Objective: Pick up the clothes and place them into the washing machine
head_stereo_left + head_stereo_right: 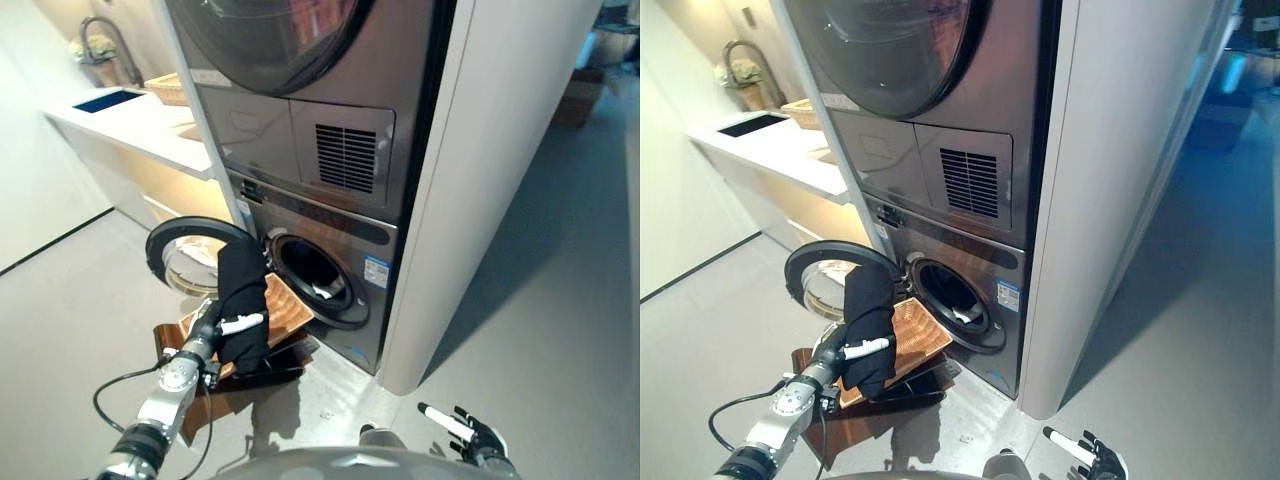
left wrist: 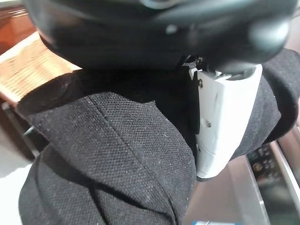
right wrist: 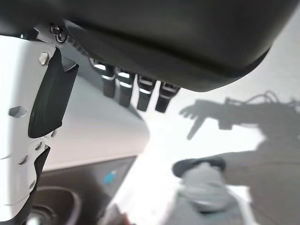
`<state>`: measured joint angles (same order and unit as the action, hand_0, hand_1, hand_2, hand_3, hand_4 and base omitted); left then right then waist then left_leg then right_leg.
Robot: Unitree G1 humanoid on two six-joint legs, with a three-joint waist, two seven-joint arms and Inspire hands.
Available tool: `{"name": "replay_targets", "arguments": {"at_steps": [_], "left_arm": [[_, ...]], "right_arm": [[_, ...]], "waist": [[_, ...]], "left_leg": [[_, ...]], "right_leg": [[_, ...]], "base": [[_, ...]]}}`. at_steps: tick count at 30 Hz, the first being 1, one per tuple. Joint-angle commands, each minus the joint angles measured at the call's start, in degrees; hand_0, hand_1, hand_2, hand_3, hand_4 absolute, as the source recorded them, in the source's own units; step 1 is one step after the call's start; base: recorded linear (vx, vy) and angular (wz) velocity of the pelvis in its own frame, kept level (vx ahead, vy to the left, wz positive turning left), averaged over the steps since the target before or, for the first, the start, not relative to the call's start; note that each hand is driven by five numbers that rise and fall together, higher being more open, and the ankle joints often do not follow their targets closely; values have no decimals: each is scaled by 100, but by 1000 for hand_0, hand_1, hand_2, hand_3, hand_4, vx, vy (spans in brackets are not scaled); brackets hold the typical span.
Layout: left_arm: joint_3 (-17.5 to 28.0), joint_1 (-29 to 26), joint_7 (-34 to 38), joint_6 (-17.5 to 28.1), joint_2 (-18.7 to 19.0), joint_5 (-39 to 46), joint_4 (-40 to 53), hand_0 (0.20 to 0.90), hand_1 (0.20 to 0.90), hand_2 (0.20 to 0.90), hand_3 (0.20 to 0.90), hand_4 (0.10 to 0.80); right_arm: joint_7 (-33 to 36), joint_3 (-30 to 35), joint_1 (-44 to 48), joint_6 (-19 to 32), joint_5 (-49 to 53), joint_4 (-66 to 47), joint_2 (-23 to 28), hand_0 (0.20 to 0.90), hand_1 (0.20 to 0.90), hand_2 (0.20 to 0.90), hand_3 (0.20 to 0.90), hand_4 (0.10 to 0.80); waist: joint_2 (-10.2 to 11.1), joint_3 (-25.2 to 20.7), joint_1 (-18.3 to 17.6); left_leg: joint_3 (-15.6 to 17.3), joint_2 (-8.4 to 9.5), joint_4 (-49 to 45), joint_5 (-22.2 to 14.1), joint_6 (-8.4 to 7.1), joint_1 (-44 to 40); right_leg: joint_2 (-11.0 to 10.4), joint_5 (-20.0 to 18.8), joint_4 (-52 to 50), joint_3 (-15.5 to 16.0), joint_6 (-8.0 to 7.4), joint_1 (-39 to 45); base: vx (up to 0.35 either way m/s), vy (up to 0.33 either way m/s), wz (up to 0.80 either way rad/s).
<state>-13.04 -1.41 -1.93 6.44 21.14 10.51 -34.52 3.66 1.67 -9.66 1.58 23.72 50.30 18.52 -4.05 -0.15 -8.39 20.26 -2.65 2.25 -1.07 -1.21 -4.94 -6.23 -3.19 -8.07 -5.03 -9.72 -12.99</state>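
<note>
Bright indoor light, blurry wrist views

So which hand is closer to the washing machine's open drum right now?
The left. The left hand, shut on the black garment, is raised just in front of the drum opening, over the wicker basket. The right hand hangs empty low at the robot's right side, well away.

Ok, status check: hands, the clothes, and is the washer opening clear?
Left hand shut on black garment, held before open washer door. Right hand idle, fingers open. Drum opening unobstructed; something pale inside.

Matt black woven cloth [image 2: 117, 154], brown wicker basket [image 1: 285, 310], glossy grey metal washing machine [image 1: 340, 215].
</note>
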Motion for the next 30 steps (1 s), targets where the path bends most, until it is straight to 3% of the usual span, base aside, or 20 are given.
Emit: {"name": "replay_targets", "arguments": {"at_steps": [1,6,18,30], "left_arm": [[440,-685,196,716,118,307,234,200,200,200,200,300],[402,-718,219,709,-87,602,276,200,200,200,200,300],[294,-650,104,660,-104,814,646,200,200,200,200,300],[340,-589,-46,859,21,1372,1816,200,200,200,200,300]], "right_arm": [[-172,-416,308,467,349,-1009,-183,900,900,900,900,800],[-273,-758,495,560,525,-1830,-158,900,900,900,900,800],[-303,-1046,704,628,720,-2741,-104,900,900,900,900,800],[-536,-1382,1439,879,942,-3949,249,900,900,900,900,800]], "waist": [[281,-238,-188],[337,-210,-114],[400,-181,67],[452,-213,260]], "left_leg": [[-80,-163,-79,70,-254,32],[-162,-185,-135,72,-267,78],[-329,-196,-153,87,-273,122],[-443,-227,-112,117,-286,113]], "right_leg": [[-475,-435,969,-187,-243,691],[-486,-419,963,-116,-224,730],[-527,-359,952,94,-192,864],[-540,-302,990,275,-170,986]], "base": [[5,-14,-8],[-1,-6,1],[7,-4,13],[7,-6,3]]}}
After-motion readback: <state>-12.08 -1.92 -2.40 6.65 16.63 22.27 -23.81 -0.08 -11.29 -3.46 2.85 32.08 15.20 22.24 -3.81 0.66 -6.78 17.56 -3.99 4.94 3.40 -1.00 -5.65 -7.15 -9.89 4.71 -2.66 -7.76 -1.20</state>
